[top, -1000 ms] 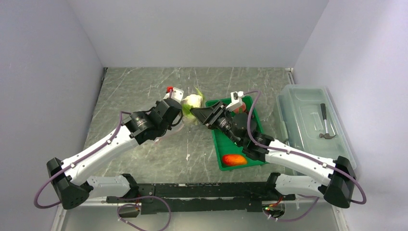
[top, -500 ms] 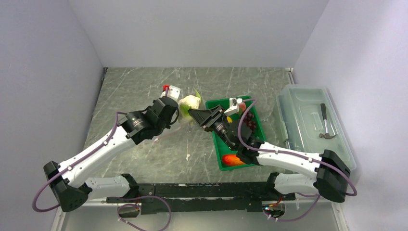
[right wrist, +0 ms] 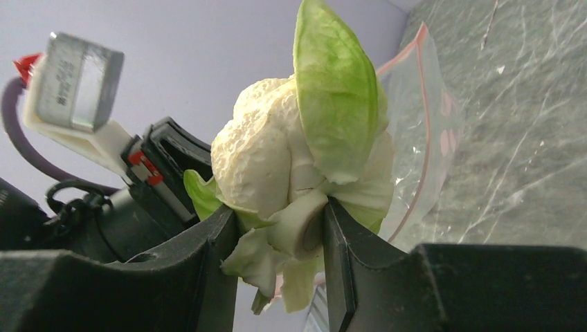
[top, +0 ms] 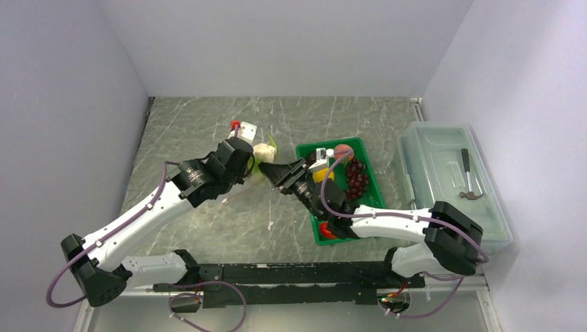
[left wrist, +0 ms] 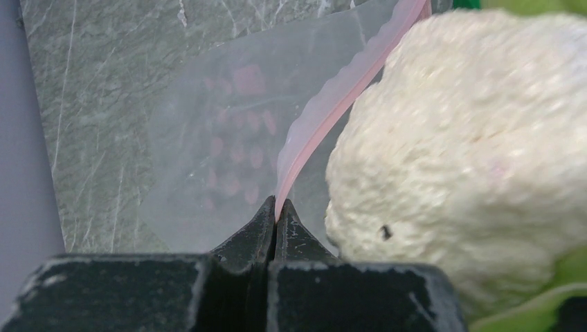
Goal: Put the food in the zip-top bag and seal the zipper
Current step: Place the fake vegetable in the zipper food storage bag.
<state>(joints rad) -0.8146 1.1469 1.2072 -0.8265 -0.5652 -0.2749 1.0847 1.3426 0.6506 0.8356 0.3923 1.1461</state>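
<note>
Cauliflower [right wrist: 291, 173] is sitting in my right tool [right wrist: 280, 221], half-closed around its stem, and is probably light and squashy. My left tool [left wrist: 275, 207] is pinching tight on the floppy zipper [left wrist: 332, 104], holding the zip-top bag [left wrist: 208, 138] just ahead.

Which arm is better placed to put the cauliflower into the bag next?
Right: the right gripper grips the cauliflower beside the zip-top bag; the left gripper is pinching the zipper.
</note>
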